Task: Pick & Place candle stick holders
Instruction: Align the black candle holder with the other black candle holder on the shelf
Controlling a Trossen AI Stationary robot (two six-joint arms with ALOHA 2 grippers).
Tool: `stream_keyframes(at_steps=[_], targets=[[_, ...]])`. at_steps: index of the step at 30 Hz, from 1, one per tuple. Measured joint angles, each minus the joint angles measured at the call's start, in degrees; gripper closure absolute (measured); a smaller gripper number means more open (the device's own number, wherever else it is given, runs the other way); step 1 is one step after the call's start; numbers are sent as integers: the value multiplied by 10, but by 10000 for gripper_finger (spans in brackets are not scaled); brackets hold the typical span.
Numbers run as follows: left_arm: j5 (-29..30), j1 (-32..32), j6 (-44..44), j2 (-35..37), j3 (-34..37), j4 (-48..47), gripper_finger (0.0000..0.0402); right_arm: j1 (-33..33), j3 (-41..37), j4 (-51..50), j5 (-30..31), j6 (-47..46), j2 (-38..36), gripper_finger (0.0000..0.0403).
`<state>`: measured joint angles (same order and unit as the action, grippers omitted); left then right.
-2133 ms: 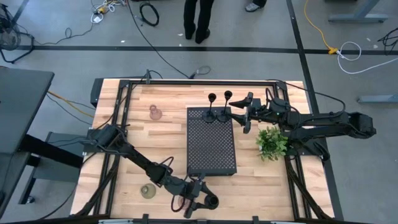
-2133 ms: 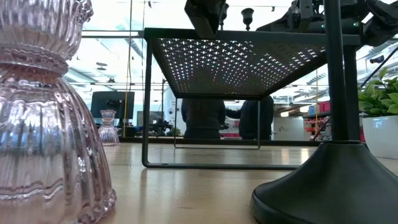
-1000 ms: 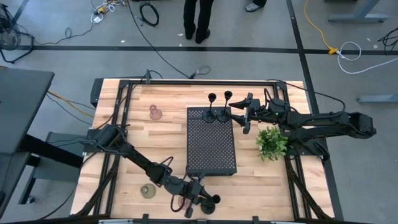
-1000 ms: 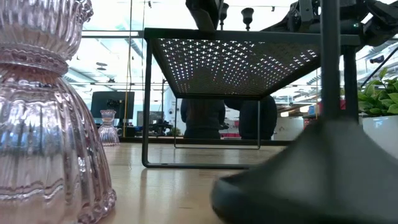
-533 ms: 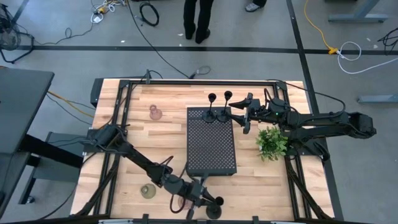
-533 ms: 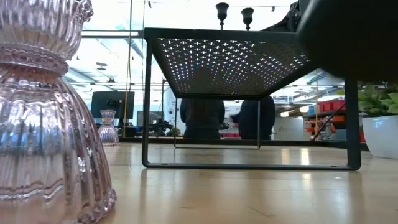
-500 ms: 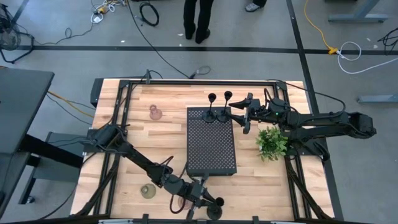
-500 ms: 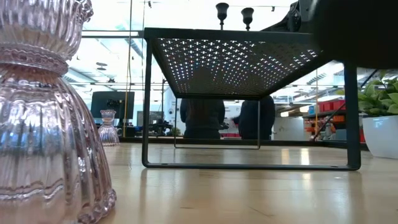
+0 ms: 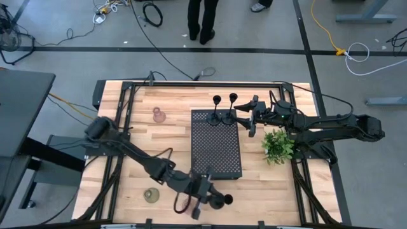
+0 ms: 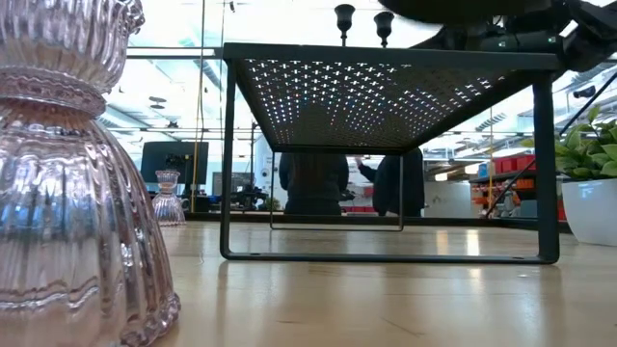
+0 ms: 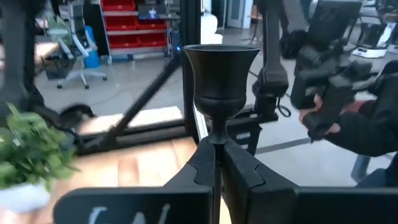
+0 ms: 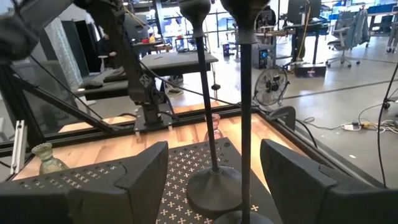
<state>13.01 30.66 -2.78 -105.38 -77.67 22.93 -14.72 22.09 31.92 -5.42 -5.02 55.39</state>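
Observation:
My left gripper (image 9: 210, 198) is shut on a slim black candle stick holder (image 9: 221, 200) above the table's near edge; its round base (image 10: 463, 8) shows at the top of the low view. Two more black holders (image 9: 217, 117) (image 9: 232, 114) stand by their bases on the far end of the black perforated tray (image 9: 216, 149). My right gripper (image 9: 247, 118) is open just right of them, and their stems (image 12: 244, 112) stand in front of its fingers. One pink glass holder (image 9: 158, 116) stands far left, an olive one (image 9: 151, 195) near left, another pink one (image 10: 77, 173) near the front edge. My left gripper pinches the black holder's thin stem (image 11: 216, 146), just under the cup (image 11: 221, 62), between its two fingers (image 11: 199, 165). The fingers lie level and across the stem. The holder stands upright in the hold, lifted clear of the table.
A small leafy plant in a white pot (image 9: 278, 145) stands right of the tray. The tray stands on thin legs (image 10: 225, 164) with open space beneath. People (image 10: 313, 183) show in the room beyond the table.
My left gripper has shut on the black holder, risen, and shifted slightly toward the table's right. The holder has gone from the tabletop to clear of it, its base now about the height of the tray top.

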Motion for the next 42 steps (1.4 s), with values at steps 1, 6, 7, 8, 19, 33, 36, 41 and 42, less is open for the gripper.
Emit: stream_keyframes(at_steps=[1,6,7,8,19,33,36,41,42], targets=[[3,0,7,13,0,-13,391,0,0,0,0,1,0,146],[39,-2,49,71,0,-82,391,0,0,0,0,2,0,146],[53,-3,57,82,0,-97,391,0,0,0,0,2,0,146],[66,-4,67,94,0,-113,391,0,0,0,0,2,0,146],[180,-34,110,174,4,-270,391,0,0,1,0,3,0,146],[221,-124,114,237,4,-395,392,0,0,1,0,4,0,146],[235,-138,108,259,6,-426,392,0,0,1,0,7,0,146],[235,-161,94,335,84,-381,392,0,0,1,0,10,0,146],[233,-165,95,352,109,-360,392,0,0,1,0,10,0,146]])
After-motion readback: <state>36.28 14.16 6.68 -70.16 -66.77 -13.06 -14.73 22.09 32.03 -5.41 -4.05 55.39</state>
